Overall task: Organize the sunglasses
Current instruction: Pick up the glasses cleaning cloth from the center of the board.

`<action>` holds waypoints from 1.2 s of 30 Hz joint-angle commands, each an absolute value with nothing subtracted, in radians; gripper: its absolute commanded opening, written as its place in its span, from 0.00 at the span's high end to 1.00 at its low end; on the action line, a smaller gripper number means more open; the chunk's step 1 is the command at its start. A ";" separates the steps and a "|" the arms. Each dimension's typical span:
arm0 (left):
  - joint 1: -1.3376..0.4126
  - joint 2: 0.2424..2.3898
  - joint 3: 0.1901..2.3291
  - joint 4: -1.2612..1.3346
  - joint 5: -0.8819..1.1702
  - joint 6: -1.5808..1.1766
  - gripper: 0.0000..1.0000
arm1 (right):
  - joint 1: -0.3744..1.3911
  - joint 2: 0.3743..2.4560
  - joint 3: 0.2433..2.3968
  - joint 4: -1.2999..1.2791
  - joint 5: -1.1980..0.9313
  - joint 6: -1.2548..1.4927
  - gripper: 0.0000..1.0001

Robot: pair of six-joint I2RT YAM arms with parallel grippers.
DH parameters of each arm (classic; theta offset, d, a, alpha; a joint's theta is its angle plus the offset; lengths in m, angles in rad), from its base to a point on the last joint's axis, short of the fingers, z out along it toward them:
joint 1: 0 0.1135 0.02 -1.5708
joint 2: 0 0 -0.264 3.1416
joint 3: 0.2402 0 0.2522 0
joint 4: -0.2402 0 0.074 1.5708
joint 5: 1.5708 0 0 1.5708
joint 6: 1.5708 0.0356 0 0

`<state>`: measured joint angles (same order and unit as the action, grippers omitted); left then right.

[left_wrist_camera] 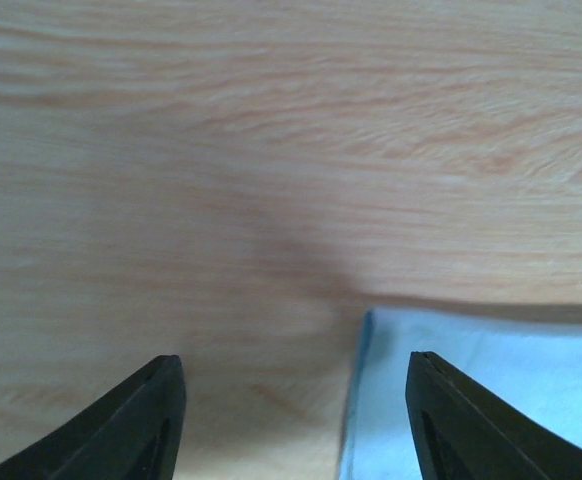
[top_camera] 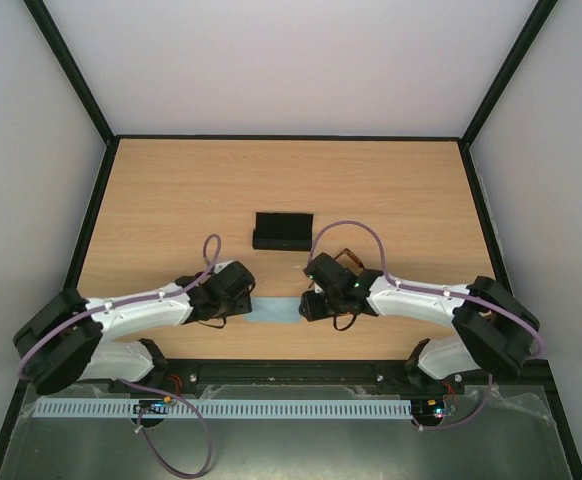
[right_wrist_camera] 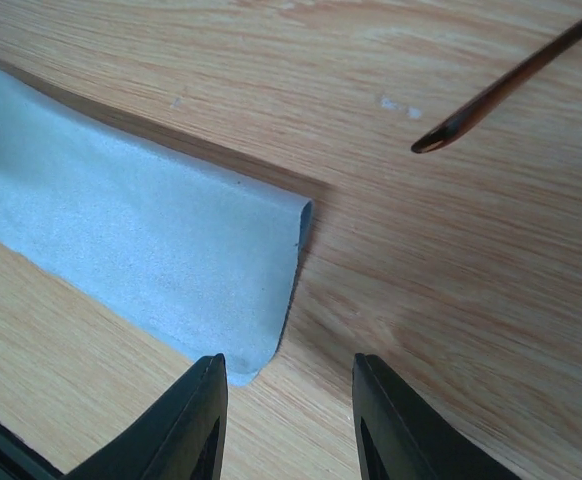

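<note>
Only one slim reddish-brown temple arm (right_wrist_camera: 501, 90) of the sunglasses shows, at the top right of the right wrist view, its tip hovering over the wood. In the top view part of them shows just behind the right wrist. A light blue cloth (top_camera: 276, 311) lies folded on the table between the two grippers. My left gripper (top_camera: 241, 300) is open and empty, low over the cloth's left edge (left_wrist_camera: 471, 400). My right gripper (top_camera: 308, 305) is open and empty, its fingers astride the cloth's right corner (right_wrist_camera: 141, 240).
A black oblong case (top_camera: 282, 231) stands open behind the grippers near the table's middle. The wooden table (top_camera: 171, 200) is bounded by a black frame and white walls. Purple cables loop over both arms.
</note>
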<state>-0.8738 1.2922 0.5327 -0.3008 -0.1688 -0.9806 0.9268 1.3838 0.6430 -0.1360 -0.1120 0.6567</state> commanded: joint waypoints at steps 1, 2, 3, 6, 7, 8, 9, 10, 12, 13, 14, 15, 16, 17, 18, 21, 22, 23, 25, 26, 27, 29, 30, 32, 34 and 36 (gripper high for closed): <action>-0.868 1.206 0.508 -0.460 -0.183 -0.996 0.34 | 0.956 1.438 0.641 -0.123 -0.095 0.712 0.64; -0.868 1.191 0.507 -0.466 -0.181 -0.998 0.34 | 0.961 1.451 0.647 -0.124 -0.082 0.720 0.64; -0.868 1.173 0.506 -0.470 -0.180 -1.001 0.33 | 0.967 1.463 0.651 -0.127 -0.069 0.729 0.64; -0.868 1.131 0.494 -0.474 -0.177 -1.007 0.32 | 0.980 1.498 0.673 -0.152 -0.017 0.753 0.64; -0.868 1.119 0.490 -0.474 -0.175 -1.008 0.32 | 0.982 1.504 0.678 -0.160 0.001 0.761 0.64; -0.867 1.110 0.486 -0.473 -0.173 -1.010 0.32 | 0.983 1.511 0.681 -0.167 0.016 0.769 0.64; -0.868 1.101 0.483 -0.473 -0.171 -1.010 0.32 | 0.983 1.516 0.684 -0.171 0.026 0.776 0.64; -0.867 1.094 0.481 -0.472 -0.169 -1.008 0.32 | 0.985 1.522 0.686 -0.172 0.035 0.781 0.65; -0.868 1.082 0.475 -0.468 -0.166 -1.007 0.32 | 0.986 1.536 0.694 -0.181 0.049 0.790 0.68; -0.868 1.077 0.474 -0.464 -0.164 -1.004 0.32 | 0.988 1.544 0.702 -0.187 0.057 0.795 0.70; -0.867 1.072 0.472 -0.462 -0.163 -1.002 0.32 | 0.990 1.552 0.707 -0.193 0.066 0.800 0.71; -0.867 1.068 0.470 -0.458 -0.160 -1.000 0.32 | 0.995 1.560 0.712 -0.198 0.072 0.805 0.71; -0.868 1.064 0.469 -0.454 -0.157 -0.997 0.32 | 1.000 1.568 0.715 -0.202 0.080 0.811 0.72; -0.868 1.061 0.467 -0.450 -0.154 -0.993 0.32 | 1.005 1.577 0.720 -0.207 0.085 0.816 0.73; -0.868 1.056 0.466 -0.444 -0.150 -0.991 0.32 | 1.011 1.586 0.726 -0.210 0.092 0.822 0.74; -0.868 1.045 0.460 -0.430 -0.139 -0.983 0.32 | 1.035 1.614 0.739 -0.218 0.106 0.844 0.76; -0.868 1.040 0.460 -0.428 -0.136 -0.981 0.32 | 1.041 1.623 0.741 -0.218 0.108 0.853 0.76; -0.868 1.035 0.460 -0.425 -0.134 -0.978 0.32 | 1.045 1.630 0.740 -0.217 0.110 0.861 0.77; -0.868 1.024 0.458 -0.425 -0.129 -0.973 0.32 | 1.053 1.640 0.736 -0.217 0.113 0.876 0.79; -0.867 1.017 0.456 -0.424 -0.127 -0.971 0.32 | 1.058 1.642 0.736 -0.219 0.115 0.883 0.79; -0.868 1.012 0.455 -0.423 -0.125 -0.971 0.32 | 1.061 1.643 0.734 -0.222 0.118 0.891 0.79; -0.868 1.000 0.450 -0.421 -0.122 -0.970 0.32 | 1.067 1.640 0.732 -0.233 0.128 0.902 0.79; -0.868 0.997 0.446 -0.420 -0.120 -0.971 0.32 | 1.070 1.636 0.731 -0.239 0.133 0.905 0.79; -0.868 0.989 0.440 -0.417 -0.117 -0.971 0.32 | 1.070 1.627 0.728 -0.252 0.146 0.913 0.79; -0.867 0.983 0.431 -0.412 -0.114 -0.974 0.32 | 1.070 1.611 0.722 -0.266 0.161 0.922 0.80; -0.868 0.978 0.426 -0.409 -0.111 -0.977 0.32 | 1.070 1.597 0.713 -0.279 0.169 0.930 0.79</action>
<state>-0.8738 0.9958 0.4465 -0.4099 -0.1230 -0.9833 1.0603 1.5833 0.7654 -0.1169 0.1474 0.8883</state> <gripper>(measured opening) 0.681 0.207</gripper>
